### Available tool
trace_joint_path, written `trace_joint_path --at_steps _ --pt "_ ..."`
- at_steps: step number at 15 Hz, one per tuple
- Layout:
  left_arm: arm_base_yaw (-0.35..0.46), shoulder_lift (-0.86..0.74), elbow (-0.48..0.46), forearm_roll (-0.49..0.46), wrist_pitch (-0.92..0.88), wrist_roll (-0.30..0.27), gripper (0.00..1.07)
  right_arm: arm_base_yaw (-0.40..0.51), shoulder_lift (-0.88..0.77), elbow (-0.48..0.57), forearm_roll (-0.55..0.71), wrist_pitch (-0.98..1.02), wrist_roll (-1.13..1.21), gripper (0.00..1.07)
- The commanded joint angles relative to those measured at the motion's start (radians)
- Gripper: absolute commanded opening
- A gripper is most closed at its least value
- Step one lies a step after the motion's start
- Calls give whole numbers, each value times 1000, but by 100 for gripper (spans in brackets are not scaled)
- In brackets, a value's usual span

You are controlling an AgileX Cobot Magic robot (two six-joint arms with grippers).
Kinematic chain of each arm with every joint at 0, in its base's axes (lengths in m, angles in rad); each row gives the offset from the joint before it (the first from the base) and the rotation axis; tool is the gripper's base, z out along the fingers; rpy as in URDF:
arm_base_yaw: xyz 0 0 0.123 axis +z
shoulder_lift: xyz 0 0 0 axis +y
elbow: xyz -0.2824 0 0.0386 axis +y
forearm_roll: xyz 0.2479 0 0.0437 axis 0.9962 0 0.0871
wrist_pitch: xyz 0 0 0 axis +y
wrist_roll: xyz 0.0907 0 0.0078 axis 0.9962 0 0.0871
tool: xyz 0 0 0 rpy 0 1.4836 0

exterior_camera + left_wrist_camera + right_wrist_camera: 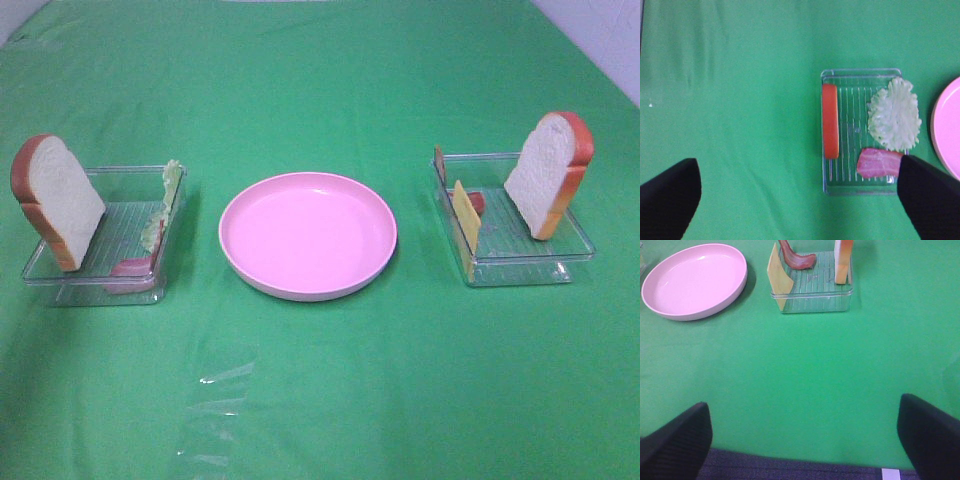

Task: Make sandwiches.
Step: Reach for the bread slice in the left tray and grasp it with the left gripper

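Note:
No stacked sandwich is in view; its parts stand apart in two trays. The left clear tray (60, 275) holds an upright bread slice (57, 200), green lettuce (165, 205) and a bacon strip (132, 267). The right clear tray (520, 268) holds a second bread slice (548, 172), yellow cheese (466, 215) and a brown bacon strip (440, 163). My left gripper (800, 200) is open and empty, high above the cloth beside the left tray (860, 72), on its bread side. My right gripper (802, 440) is open and empty, well short of the right tray (812, 300).
A round pink plate (308, 235) sits on the green cloth between the two trays, with nothing on it. It also shows in the right wrist view (695, 280) and at the edge of the left wrist view (947, 125). Neither arm shows in the exterior high view.

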Motion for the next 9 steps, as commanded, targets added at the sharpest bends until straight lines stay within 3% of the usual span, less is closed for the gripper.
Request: trace_joint_path --at_steps 1,5,9 --pt "-7 120 -74 -36 110 3 100 0 -16 3 3 -8 -5 96" --pt "-132 346 -79 54 108 -9 100 0 -16 3 3 -8 -5 96" --pt "-157 440 -79 73 91 -54 100 0 -16 3 3 -8 -5 96"
